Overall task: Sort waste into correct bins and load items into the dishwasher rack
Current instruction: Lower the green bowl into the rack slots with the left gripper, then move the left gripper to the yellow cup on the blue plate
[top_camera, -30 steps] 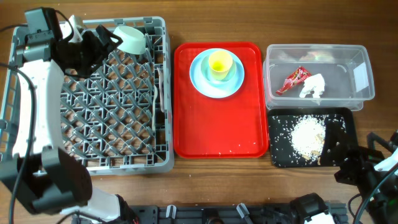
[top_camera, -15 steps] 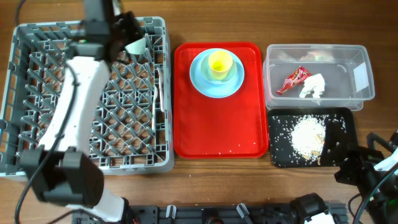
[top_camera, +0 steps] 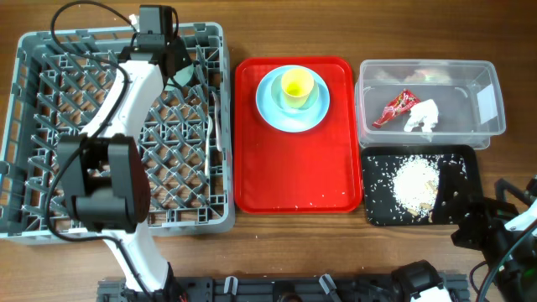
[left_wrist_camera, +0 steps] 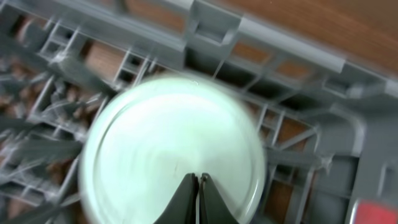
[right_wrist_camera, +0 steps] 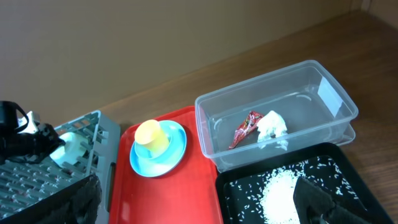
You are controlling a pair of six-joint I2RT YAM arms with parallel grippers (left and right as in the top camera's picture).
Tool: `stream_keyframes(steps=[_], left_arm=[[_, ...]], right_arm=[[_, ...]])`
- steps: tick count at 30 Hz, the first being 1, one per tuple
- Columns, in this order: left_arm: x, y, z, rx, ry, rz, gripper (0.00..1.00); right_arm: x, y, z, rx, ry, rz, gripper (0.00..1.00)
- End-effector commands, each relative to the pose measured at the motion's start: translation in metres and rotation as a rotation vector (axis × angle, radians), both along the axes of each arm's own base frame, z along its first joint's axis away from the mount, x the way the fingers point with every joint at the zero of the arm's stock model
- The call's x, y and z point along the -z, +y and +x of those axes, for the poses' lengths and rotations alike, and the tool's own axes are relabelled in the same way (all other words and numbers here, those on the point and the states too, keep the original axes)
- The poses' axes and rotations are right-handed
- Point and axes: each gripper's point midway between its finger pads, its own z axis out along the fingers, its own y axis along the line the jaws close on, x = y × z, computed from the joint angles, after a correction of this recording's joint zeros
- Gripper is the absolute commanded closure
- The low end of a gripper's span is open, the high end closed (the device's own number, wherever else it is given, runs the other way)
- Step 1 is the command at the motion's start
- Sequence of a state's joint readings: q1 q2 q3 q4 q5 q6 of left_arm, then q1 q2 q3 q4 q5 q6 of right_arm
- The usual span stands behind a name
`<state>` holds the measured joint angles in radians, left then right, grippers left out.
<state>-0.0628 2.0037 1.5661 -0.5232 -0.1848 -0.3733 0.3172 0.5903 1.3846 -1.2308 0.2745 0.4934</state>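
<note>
Left arm (top_camera: 126,92): has swung a little way across the dishwasher rack (top_camera: 21,126) toward its far right corner.
Left gripper (left_wrist_camera: 199,186): was spread wide; now its fingers are pressed together with nothing between them.
Pale green bowl (left_wrist_camera: 168,149): was in plain sight at the rack's far edge; now it is a little inward and mostly hidden under the gripper.

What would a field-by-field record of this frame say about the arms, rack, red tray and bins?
left arm: left gripper over the pale green bowl, jaws shut, nothing between them
right arm: right gripper high over the table's near right, jaws open, empty
dishwasher rack: bowl in its far right corner
red tray: blue plate with the yellow cup on it
clear tub: red wrapper, white tissue
black tray: rice scraps
</note>
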Motion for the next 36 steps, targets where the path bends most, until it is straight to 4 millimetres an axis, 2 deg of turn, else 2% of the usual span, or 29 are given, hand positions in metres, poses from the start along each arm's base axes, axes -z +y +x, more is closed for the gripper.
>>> stream_keyframes(steps=[1, 2, 5, 6, 7, 9, 11, 13, 16, 20, 26, 36], left_arm=[[-0.049, 0.008, -0.027, 0.000, -0.006, 0.044, 0.96], [-0.053, 0.008, -0.032, 0.000, 0.002, 0.044, 0.96], [-0.093, -0.003, -0.050, 0.024, -0.050, 0.017, 0.96], [-0.107, -0.018, -0.054, 0.064, -0.077, -0.031, 0.96], [-0.123, -0.042, -0.062, 0.139, -0.103, -0.102, 0.96], [-0.134, -0.071, -0.077, 0.218, -0.098, -0.158, 0.86], [-0.127, -0.088, -0.090, 0.244, -0.046, -0.172, 0.78], [-0.106, -0.110, -0.103, 0.287, 0.042, -0.168, 0.73], [-0.076, -0.130, -0.101, 0.322, 0.114, -0.142, 0.73], [-0.039, -0.130, -0.092, 0.298, 0.179, -0.099, 0.72], [-0.004, -0.130, -0.090, 0.292, 0.257, -0.086, 0.73], [0.001, -0.122, -0.088, 0.267, 0.263, -0.036, 0.73]], right_arm=[[-0.003, -0.004, -0.001, 0.023, -0.012, 0.003, 0.00], [-0.003, -0.004, -0.001, 0.022, -0.012, 0.002, 0.00], [-0.003, -0.004, -0.001, 0.022, -0.012, 0.002, 0.00], [-0.003, -0.004, -0.001, 0.022, -0.012, 0.002, 0.00], [-0.003, -0.004, -0.001, 0.022, -0.012, 0.002, 0.00], [-0.003, -0.004, -0.001, 0.022, -0.012, 0.002, 0.00], [-0.003, -0.004, -0.001, 0.022, -0.012, 0.002, 0.00], [-0.003, -0.004, -0.001, 0.022, -0.012, 0.002, 0.00], [-0.003, -0.004, -0.001, 0.023, -0.012, 0.003, 0.00], [-0.003, -0.004, -0.001, 0.023, -0.012, 0.003, 0.00], [-0.003, -0.004, -0.001, 0.022, -0.012, 0.002, 0.00], [-0.003, -0.004, -0.001, 0.022, -0.012, 0.002, 0.00]])
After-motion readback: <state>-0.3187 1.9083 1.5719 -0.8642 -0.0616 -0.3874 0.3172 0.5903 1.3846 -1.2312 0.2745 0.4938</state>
